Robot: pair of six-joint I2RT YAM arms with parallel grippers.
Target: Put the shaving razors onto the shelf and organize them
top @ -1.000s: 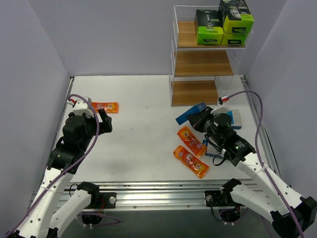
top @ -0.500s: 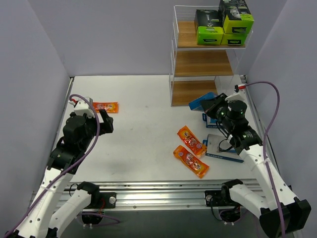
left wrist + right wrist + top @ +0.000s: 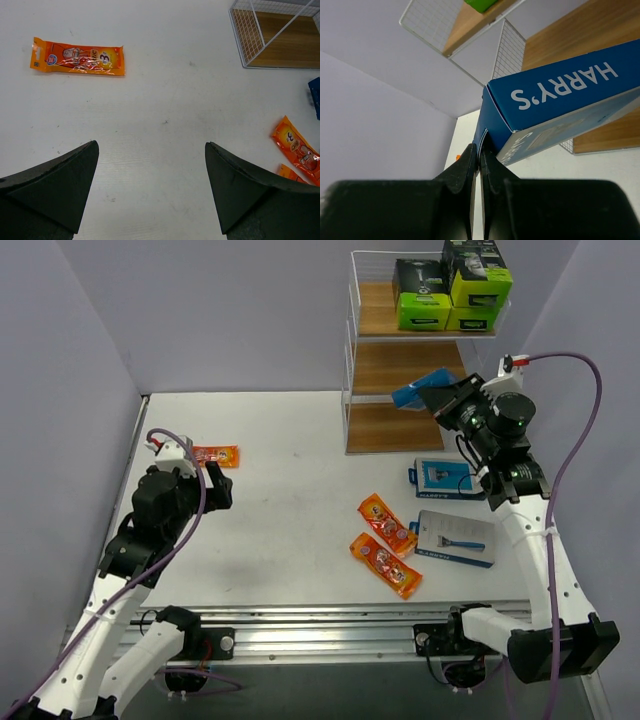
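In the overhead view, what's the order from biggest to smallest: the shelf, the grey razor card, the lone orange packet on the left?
Largest: the shelf.
Then the grey razor card.
Smallest: the lone orange packet.
All plainly different.

Blue razor pack [image 3: 555,95], orange packets [image 3: 386,565]

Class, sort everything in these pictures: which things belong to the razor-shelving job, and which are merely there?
Job: shelf; black-and-lime boxes; Harry's box in right gripper; two blue cards; three orange packets.
Merely there: purple cables; metal rail.
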